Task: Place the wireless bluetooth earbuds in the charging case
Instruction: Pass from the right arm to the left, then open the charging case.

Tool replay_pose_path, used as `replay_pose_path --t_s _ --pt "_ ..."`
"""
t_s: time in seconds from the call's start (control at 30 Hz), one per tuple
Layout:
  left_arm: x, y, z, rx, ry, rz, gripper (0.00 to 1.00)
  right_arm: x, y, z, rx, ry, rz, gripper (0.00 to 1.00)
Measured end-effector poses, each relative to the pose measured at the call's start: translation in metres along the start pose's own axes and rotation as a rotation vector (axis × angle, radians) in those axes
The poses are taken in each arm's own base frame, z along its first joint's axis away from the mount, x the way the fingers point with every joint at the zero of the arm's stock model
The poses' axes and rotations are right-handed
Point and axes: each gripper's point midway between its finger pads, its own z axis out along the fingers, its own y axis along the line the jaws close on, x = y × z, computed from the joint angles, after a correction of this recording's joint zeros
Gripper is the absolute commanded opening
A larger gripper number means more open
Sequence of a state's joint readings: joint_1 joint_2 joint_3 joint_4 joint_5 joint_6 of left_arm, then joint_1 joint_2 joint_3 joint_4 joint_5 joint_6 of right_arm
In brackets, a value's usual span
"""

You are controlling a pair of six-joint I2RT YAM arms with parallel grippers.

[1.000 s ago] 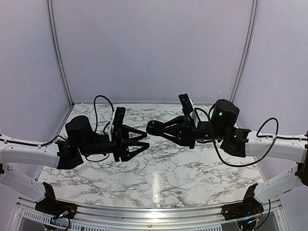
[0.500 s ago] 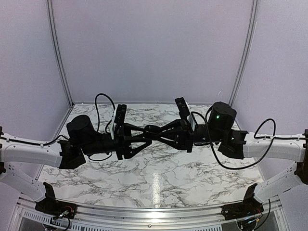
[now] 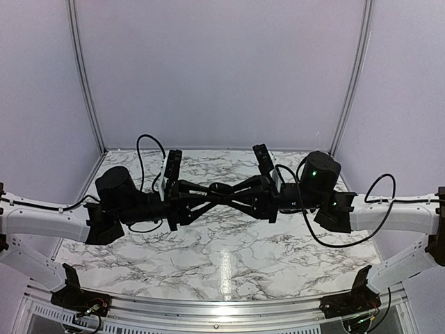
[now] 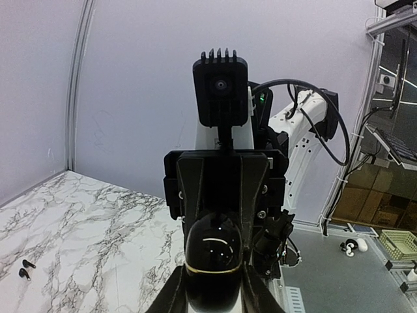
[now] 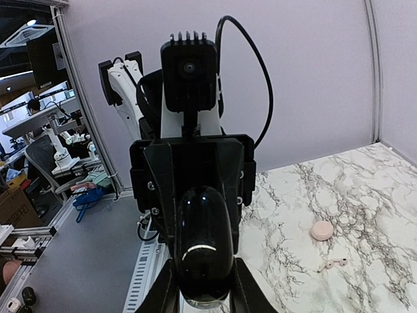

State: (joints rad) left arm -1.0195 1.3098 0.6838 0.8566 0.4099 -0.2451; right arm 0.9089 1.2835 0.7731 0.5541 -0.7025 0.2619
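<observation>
Charging case (image 5: pixel 321 230) is the black lump clasped by right gripper (image 5: pixel 201 295).

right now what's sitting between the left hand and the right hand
A black rounded lump. The left hand and the right hand grip it from opposite sides. Both wrist views show it clearly; in the top view it is hard to make out.

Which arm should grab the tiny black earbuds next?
Right, likely: it is handing the black lump to left gripper. Only the left wrist view shows the earbuds, nearby on the table. But left gripper and right gripper both clamp the black lump.
</observation>
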Motion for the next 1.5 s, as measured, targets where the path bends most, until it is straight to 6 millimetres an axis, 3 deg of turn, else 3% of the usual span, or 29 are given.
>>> replay_pose_path --t_s 0.3,0.53,0.57,0.7,1.0,1.27,1.5 --pt "0.001 0.001 0.003 0.002 -0.002 0.003 0.30 0.000 -0.001 0.000 0.008 -0.005 -0.002 0.03" --pt "0.002 0.001 0.004 0.005 0.001 0.002 0.15 0.000 -0.002 0.000 0.011 -0.005 -0.002 0.04" --pt "0.002 0.001 0.004 0.005 0.001 0.001 0.13 0.000 -0.002 0.000 0.011 -0.005 -0.002 0.06" --pt "0.002 0.001 0.004 0.007 0.001 0.000 0.01 0.000 -0.002 0.000 0.011 -0.004 -0.002 0.36" --pt "0.018 0.001 -0.004 0.001 0.035 0.018 0.00 0.013 -0.012 -0.001 0.075 0.069 -0.002 0.72" --pt "0.035 -0.001 -0.008 0.018 0.075 0.019 0.00 0.006 -0.018 0.002 0.104 0.095 -0.029 0.76" --pt "0.036 -0.001 -0.009 0.021 0.076 0.019 0.00 0.017 -0.024 0.006 0.112 0.138 -0.007 0.77"
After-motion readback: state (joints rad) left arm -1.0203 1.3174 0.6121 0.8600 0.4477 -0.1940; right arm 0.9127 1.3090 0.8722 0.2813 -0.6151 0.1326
